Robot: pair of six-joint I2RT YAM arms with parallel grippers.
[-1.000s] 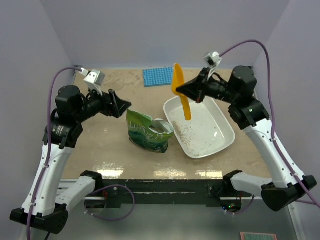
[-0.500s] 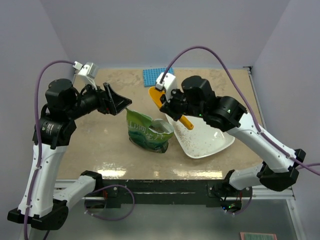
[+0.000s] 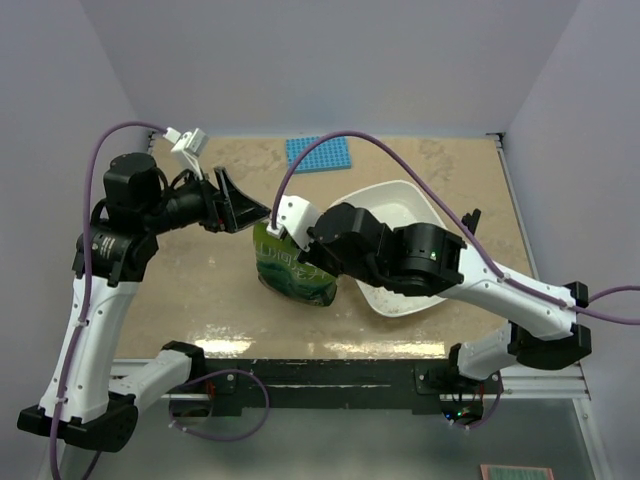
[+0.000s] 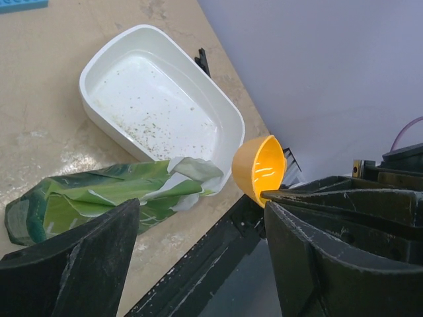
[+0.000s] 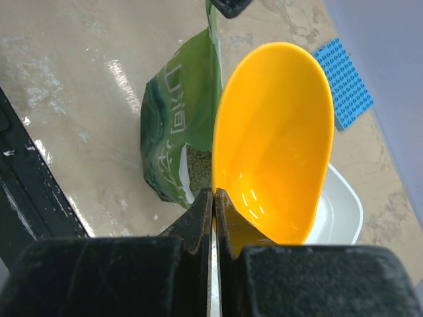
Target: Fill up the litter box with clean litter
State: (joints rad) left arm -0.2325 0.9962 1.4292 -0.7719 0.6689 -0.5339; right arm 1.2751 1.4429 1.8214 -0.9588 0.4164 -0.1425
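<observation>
My right hand [image 5: 213, 198] is clamped on the handle of the empty orange scoop [image 5: 271, 139], near the open green litter bag [image 3: 290, 268] at frame centre. My left hand [image 4: 201, 210] hangs wide open and empty, upper left of the bag. The litter box [image 3: 395, 187] sits on the bench [image 3: 200, 290] just right of the bag, with a thin scatter of clean litter [image 4: 142, 122] inside.

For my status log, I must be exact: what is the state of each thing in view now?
Box: nearly empty, thin scatter of litter.
Bag: open, slumped.
Scoop: empty, clamped in shut right fingers.
Left fingers: open, holding nothing.
Mat: lying flat.
</observation>
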